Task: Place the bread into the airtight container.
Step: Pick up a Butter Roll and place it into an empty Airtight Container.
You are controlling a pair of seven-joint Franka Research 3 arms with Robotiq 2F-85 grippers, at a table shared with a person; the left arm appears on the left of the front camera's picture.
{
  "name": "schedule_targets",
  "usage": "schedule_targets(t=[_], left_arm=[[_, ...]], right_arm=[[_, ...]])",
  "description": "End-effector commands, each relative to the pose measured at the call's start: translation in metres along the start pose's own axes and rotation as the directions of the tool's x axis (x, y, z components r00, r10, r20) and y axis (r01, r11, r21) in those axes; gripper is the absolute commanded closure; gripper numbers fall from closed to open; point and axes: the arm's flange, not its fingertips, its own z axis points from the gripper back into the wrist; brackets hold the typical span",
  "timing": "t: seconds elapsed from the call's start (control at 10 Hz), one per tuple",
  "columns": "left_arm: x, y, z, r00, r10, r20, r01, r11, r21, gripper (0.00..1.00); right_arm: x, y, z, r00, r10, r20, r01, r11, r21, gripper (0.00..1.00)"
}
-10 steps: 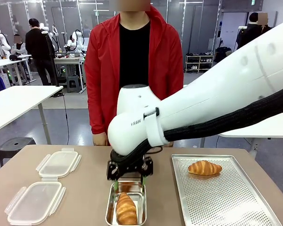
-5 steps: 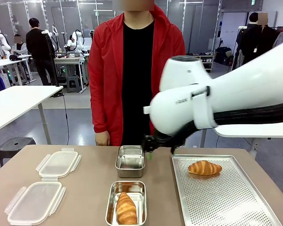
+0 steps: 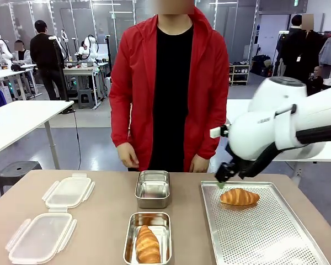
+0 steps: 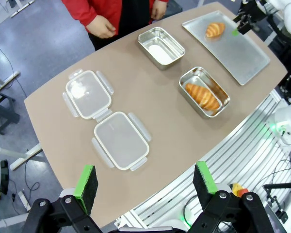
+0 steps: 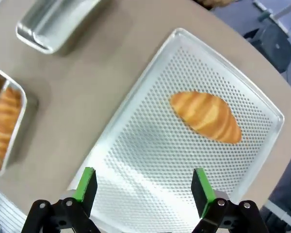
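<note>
On the brown worktop (image 3: 99,232) a croissant (image 3: 239,196) is seen on the perforated tray (image 3: 276,243) — a second croissant (image 3: 148,245) in the near steel container (image 3: 149,217). The left pincer (image 4: 144,182) and the right pincer (image 5: 141,187) are held spread; white tables (image 3: 16,118) are seen behind.

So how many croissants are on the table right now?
2. One croissant lies in the nearer steel container; a second croissant lies on the perforated tray. Nothing seems hidden.

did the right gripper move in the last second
Yes. The right gripper went rightward, from above the near container to the far-left corner of the baking tray, beside the loose croissant.
</note>
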Motion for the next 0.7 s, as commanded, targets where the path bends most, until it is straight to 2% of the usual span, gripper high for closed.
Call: schedule_targets(t=[0.0, 0.1, 0.3, 0.6], left_arm=[[0.0030, -0.0009, 0.0010, 1.000, -0.011, 0.005, 0.011, 1.000, -0.012, 0.00], [0.0030, -0.0009, 0.0010, 1.000, -0.011, 0.005, 0.011, 1.000, -0.012, 0.00], [0.0030, -0.0009, 0.0010, 1.000, -0.011, 0.005, 0.011, 1.000, -0.012, 0.00], [0.0030, -0.0009, 0.0010, 1.000, -0.011, 0.005, 0.011, 1.000, -0.012, 0.00]], right_arm=[[-0.0133, -0.0279, 0.0069, 0.992, 0.125, -0.033, -0.123, 0.991, 0.048, 0.03], [-0.0159, -0.0321, 0.0034, 0.990, 0.133, -0.058, -0.131, 0.991, 0.025, 0.03], [-0.0156, -0.0320, 0.0008, 0.995, 0.094, -0.037, -0.093, 0.995, 0.027, 0.03], [-0.0175, -0.0332, -0.0003, 0.993, 0.110, -0.049, -0.109, 0.994, 0.032, 0.02]])
